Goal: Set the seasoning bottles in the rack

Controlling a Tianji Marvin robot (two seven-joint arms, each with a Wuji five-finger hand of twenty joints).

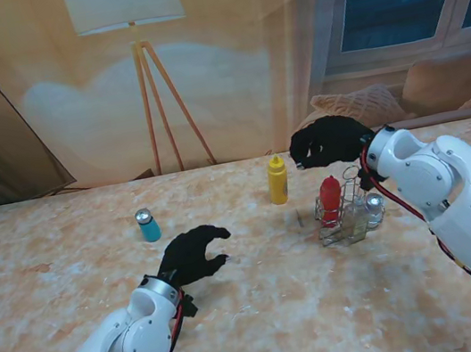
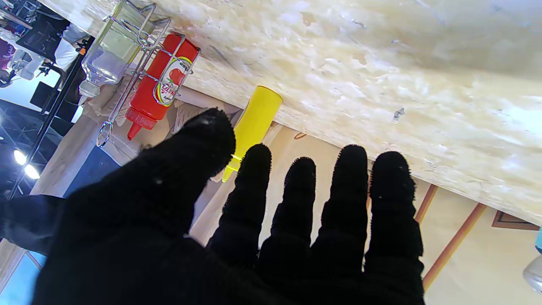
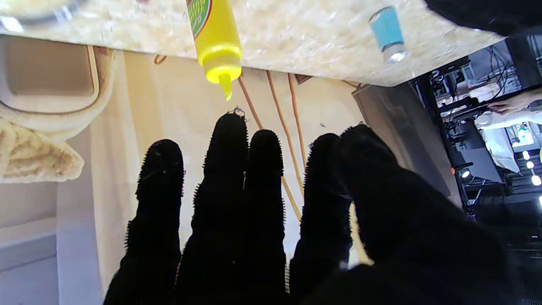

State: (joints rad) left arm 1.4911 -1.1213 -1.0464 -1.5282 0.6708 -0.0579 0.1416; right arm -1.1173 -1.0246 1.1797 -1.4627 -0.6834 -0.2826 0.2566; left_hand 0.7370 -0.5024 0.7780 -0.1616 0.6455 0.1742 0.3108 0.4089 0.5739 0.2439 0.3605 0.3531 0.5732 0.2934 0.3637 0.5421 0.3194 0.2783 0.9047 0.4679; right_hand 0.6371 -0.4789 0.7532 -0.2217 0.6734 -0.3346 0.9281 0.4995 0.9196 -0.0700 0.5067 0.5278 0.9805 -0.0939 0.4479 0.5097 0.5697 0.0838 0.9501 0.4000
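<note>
The right hand point(image 1: 327, 141) hovered empty above the table, just right of the yellow bottle point(image 1: 278, 180) and farther from me than the rack point(image 1: 343, 212), its fingers loosely spread and curled. The left hand point(image 1: 193, 255) hung over the middle of the table, also holding nothing, fingers apart.

The rack already held the red bottle point(image 1: 330, 197) and a clear bottle point(image 1: 373, 207), upright in the wire frame. Two were left out — the yellow bottle standing alone just left of the rack, and a blue shaker point(image 1: 148, 225) well apart to the left, near the left hand.

The main risk, as I judged it, lay with the yellow bottle: tall, slim and smooth, it would tip if a fingertip nudged its neck before the thumb closed behind it. A grasp taken too high could let it swing and catch on the rack's wire rim when lowered. The rack looked light, so a bump from the right wrist — close beside it — might shift it or topple the bottles inside. The small shaker could roll away if knocked over.
</note>
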